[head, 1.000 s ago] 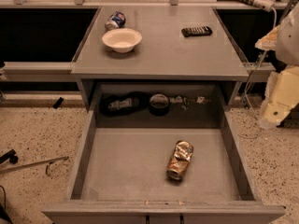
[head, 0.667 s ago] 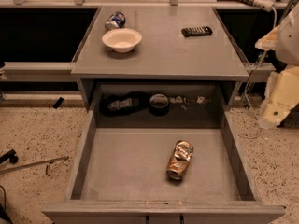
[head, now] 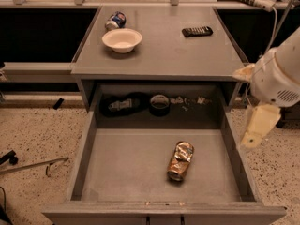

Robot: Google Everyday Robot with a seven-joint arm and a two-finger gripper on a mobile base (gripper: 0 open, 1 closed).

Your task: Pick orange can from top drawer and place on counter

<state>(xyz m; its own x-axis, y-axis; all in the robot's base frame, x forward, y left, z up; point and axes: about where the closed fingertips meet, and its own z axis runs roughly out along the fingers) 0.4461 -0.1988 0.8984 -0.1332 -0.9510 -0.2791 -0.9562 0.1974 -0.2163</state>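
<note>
The orange can [head: 181,161] lies on its side, dented, on the floor of the open top drawer [head: 122,172], right of the middle. The counter [head: 164,46] is above and behind the drawer. My gripper [head: 257,125] hangs at the right, outside the drawer's right wall and below the white arm housing [head: 279,76]. It is well apart from the can, to the can's right and higher, and nothing shows in it.
On the counter stand a white bowl [head: 122,40], a blue-and-white can [head: 115,20] lying behind it and a black remote [head: 197,31]. At the drawer's back lie a dark packet [head: 121,104], a tape roll [head: 160,104] and small scraps. Speckled floor lies on both sides.
</note>
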